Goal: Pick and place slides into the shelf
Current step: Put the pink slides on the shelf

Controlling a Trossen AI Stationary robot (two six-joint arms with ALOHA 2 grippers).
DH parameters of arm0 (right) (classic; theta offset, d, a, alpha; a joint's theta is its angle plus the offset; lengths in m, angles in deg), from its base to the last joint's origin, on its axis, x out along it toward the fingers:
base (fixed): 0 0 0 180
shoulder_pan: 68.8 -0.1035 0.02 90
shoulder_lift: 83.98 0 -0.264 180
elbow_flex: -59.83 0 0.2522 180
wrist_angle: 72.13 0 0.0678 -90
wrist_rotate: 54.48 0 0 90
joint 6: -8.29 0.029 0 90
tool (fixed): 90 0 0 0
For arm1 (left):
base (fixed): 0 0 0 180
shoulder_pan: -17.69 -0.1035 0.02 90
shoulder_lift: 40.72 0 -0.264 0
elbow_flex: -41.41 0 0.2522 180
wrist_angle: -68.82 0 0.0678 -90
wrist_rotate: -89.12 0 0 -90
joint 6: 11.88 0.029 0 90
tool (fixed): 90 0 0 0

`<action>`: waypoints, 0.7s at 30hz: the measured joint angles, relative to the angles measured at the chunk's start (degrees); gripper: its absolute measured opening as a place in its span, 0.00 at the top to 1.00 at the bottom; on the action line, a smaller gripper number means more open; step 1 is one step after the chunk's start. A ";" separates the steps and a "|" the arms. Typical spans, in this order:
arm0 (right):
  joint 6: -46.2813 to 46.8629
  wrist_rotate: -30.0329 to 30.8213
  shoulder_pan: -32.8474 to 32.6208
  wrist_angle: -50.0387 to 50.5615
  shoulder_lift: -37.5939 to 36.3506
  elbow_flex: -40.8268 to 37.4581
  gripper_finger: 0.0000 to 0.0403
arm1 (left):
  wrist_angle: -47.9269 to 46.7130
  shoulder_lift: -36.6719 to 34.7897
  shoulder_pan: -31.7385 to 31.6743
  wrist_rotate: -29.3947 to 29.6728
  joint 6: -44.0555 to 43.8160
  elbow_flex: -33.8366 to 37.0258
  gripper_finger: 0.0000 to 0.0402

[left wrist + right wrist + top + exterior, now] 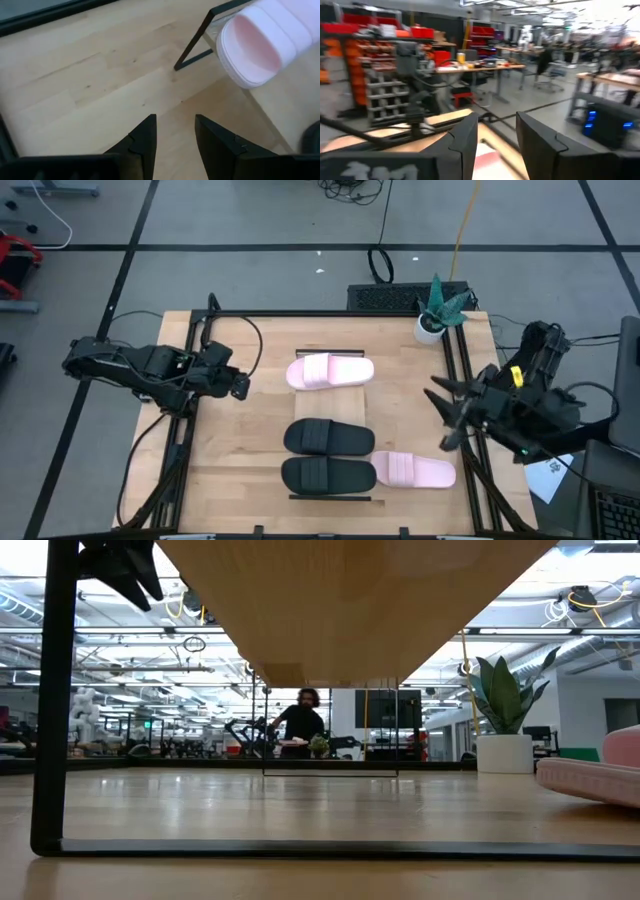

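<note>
- Pale plywood makes up the surface, and across its middle runs the shelf, a narrow solid board framed in thin dark edges; we judge it to reach from the far pink slide down to the near end bar.
- Four slides lie within or beside that board: one pink slide at the far end, two black slides stacked one behind the other nearer us, and a second pink slide just to the right of the nearest black one, touching or almost touching it.
- That right-hand pink slide looks to us to sit off the shelf's line, so we take it as the piece yet to be placed; we cannot tell this for certain from above.
- The right gripper hovers above the surface's right edge, fingers spread and empty, near that slide.
- The left gripper waits near the left edge, fingers parted with nothing between them; its wrist view shows the far pink slide's toe end at the upper right.
- To do the pick well, we would bring the right gripper down over the strap, straddle it squarely, and close only once both fingers clear the neighbouring black slide.
</note>
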 joint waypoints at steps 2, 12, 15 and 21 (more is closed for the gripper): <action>1.00 -0.02 -1.91 0.04 0.29 0.00 0.69 | -0.53 0.00 -0.01 -0.02 0.53 0.00 0.68; 10.71 -0.02 -8.03 0.13 2.50 0.00 0.69 | -1.92 0.00 -0.01 -0.04 0.58 0.00 0.68; 10.95 0.00 -8.82 0.18 3.56 0.00 0.69 | -1.92 0.00 -0.01 -0.04 0.58 0.00 0.68; 19.92 -0.02 -9.19 1.07 6.13 0.00 0.69 | -1.60 0.00 -0.01 -0.67 0.58 0.00 0.68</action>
